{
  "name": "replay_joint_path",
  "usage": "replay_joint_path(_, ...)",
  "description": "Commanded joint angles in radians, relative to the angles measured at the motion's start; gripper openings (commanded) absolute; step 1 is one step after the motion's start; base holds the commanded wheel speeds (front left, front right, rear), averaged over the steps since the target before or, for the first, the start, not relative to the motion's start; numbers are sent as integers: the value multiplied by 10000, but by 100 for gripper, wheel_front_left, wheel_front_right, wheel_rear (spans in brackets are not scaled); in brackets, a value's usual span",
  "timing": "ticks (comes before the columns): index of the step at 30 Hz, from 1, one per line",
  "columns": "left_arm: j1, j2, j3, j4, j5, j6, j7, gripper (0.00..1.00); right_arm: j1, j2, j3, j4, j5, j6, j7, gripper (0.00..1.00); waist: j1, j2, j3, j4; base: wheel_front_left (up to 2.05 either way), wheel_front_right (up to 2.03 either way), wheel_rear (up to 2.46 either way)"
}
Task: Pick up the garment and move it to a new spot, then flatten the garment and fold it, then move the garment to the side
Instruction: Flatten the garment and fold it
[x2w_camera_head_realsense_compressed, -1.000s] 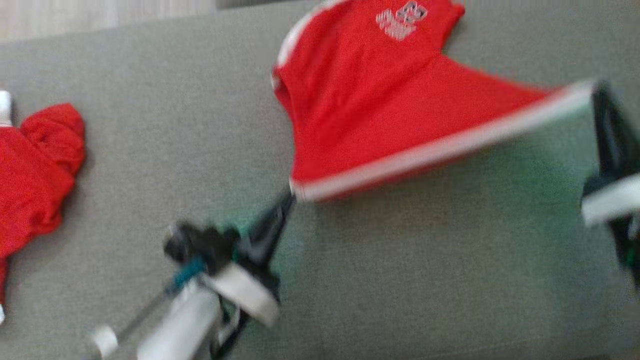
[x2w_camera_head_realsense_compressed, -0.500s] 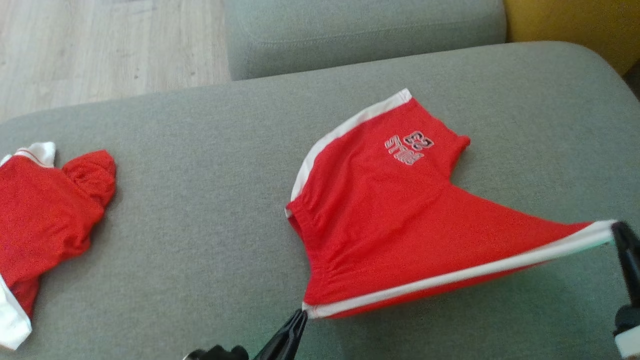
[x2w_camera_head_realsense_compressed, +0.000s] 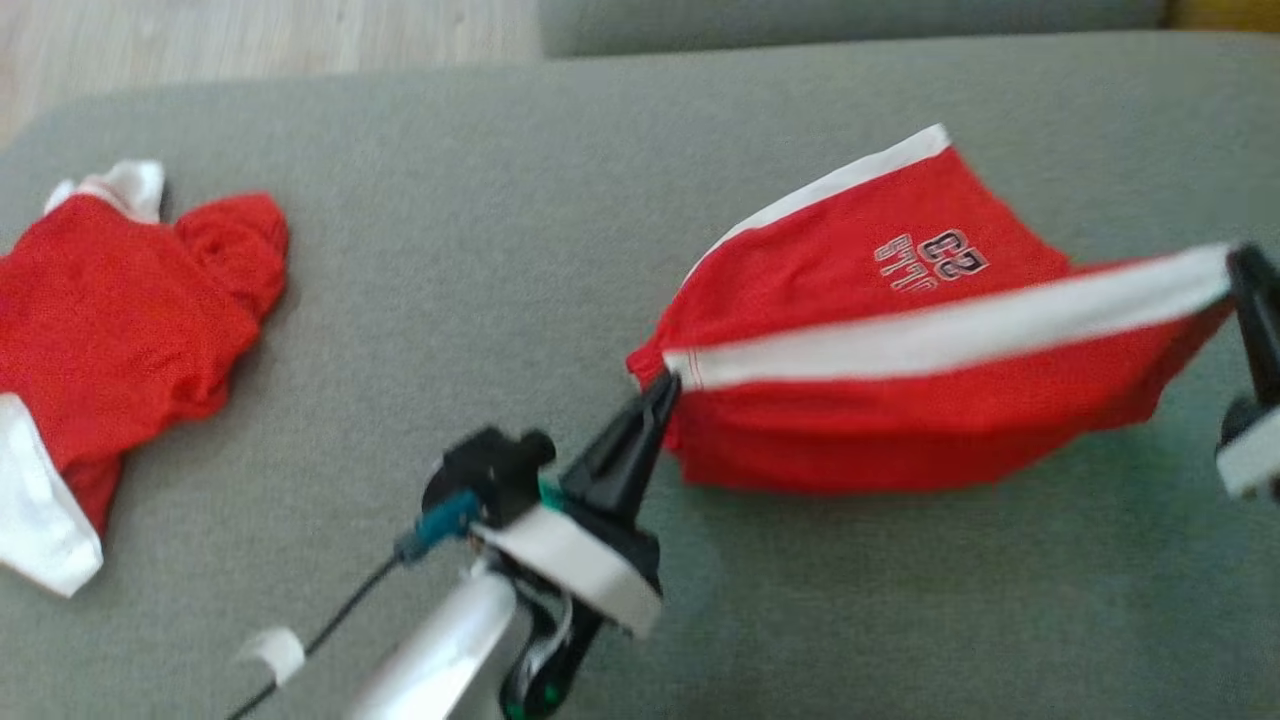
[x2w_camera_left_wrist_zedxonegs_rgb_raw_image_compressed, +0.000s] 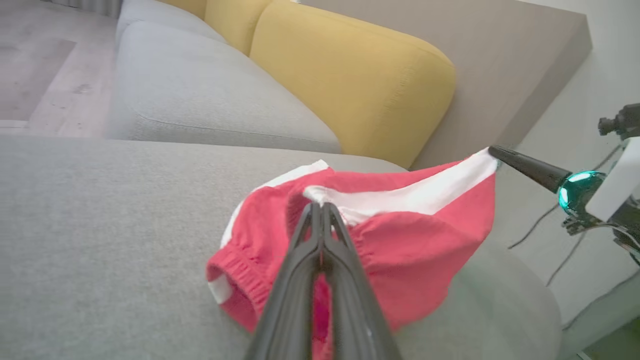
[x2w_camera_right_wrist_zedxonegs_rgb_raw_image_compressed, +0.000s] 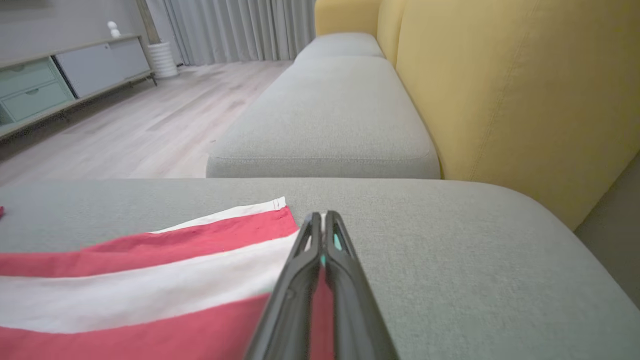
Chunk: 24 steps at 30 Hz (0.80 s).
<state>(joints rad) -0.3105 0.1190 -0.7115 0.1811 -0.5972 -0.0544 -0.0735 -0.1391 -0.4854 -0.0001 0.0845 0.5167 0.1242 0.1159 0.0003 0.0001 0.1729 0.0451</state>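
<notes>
Both jaw pairs pinch the red shorts (x2w_camera_head_realsense_compressed: 900, 440): left gripper (x2w_camera_head_realsense_compressed: 668, 385) at one white-stripe end, right gripper (x2w_camera_head_realsense_compressed: 1240, 262) at the other; long axis stretched between them.

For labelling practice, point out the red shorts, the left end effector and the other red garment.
red shorts (x2w_camera_head_realsense_compressed: 900, 440), head view, lower red panel.
left end effector (x2w_camera_head_realsense_compressed: 666, 385), head view, closed fingertips.
other red garment (x2w_camera_head_realsense_compressed: 110, 320), head view, red middle.
</notes>
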Motion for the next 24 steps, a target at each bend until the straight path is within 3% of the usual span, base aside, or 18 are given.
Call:
replay_joint_path(1,-662,-112,471,84,-3,-15,-204,0,-817,-434,249,173,-90,65,141,0,-3,-1,589,449,0,0,0)
replay_joint_path(13,-1997,-550,508,1496,93,493,-639,0,-4310,-893,2210,2963,-104,65,114,0,-3,-1,1562,1092,0,0,0)
replay_joint_path(24,-2779,-664,295,2202,-232,589,-1030,0,-6523,-1041,4067,5095,375,65,-509,0,-3,-1,2110,1489,0,0,0)
